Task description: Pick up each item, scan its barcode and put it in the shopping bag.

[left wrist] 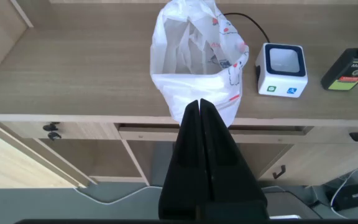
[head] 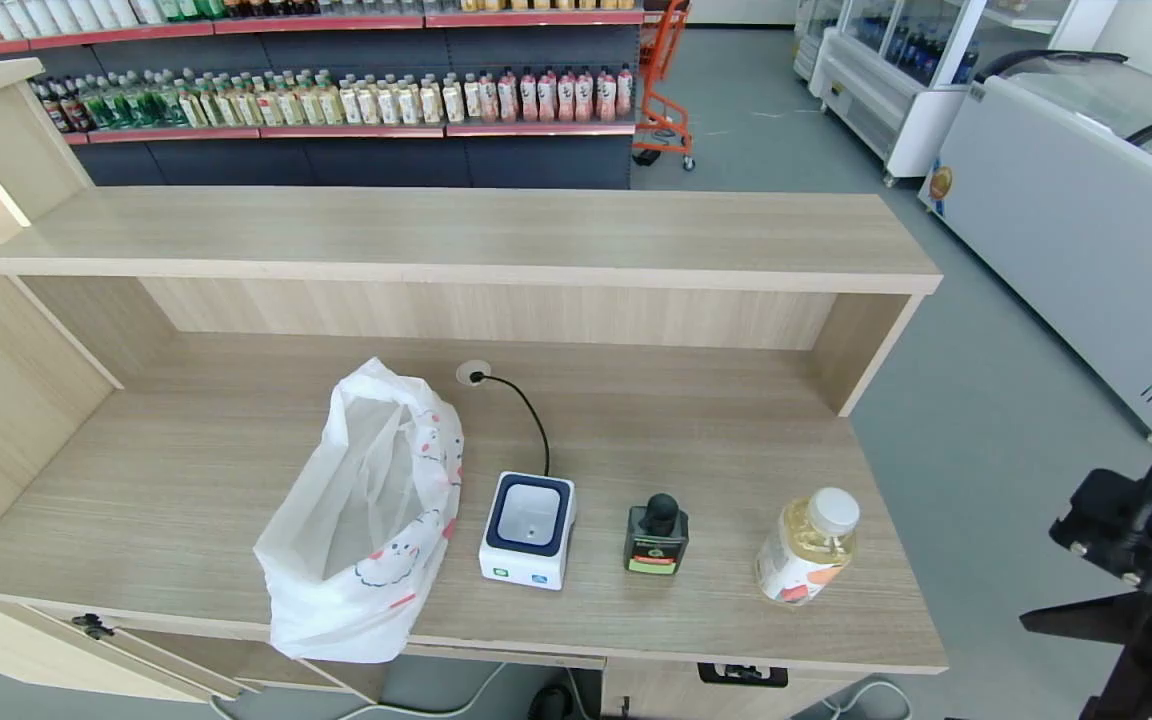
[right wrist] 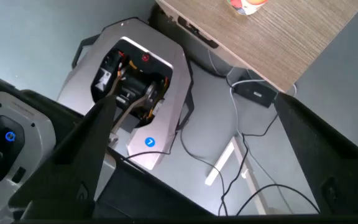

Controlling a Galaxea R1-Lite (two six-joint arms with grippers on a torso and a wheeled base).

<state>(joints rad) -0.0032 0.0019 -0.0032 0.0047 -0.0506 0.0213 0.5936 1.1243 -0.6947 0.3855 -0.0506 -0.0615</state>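
At the checkout desk (head: 186, 470), we see a white shopping bag (head: 361, 520) standing at the left with its mouth open; just beside it sits the white scanner (head: 528, 530), its black cable (head: 528, 410) running back to a port in the desk; right of the scanner stands a small dark bottle (head: 656, 537), and farther right, near the desk's end, a clear bottle (head: 808, 550) of yellow liquid with a white cap. We find the left hand (left wrist: 200, 104) low in front of the desk's near edge, in line with the bag, its fingers (left wrist: 190, 130) pressed together with nothing between them; the right hand (right wrist: 194, 118) hangs off the desk's right end, over the floor, its fingers (right wrist: 86, 149) spread wide and holding nothing. Behind the desk, shelves (head: 336, 100) of bottled drinks line the aisle; freezer chests (head: 1086, 200) stand at the right.
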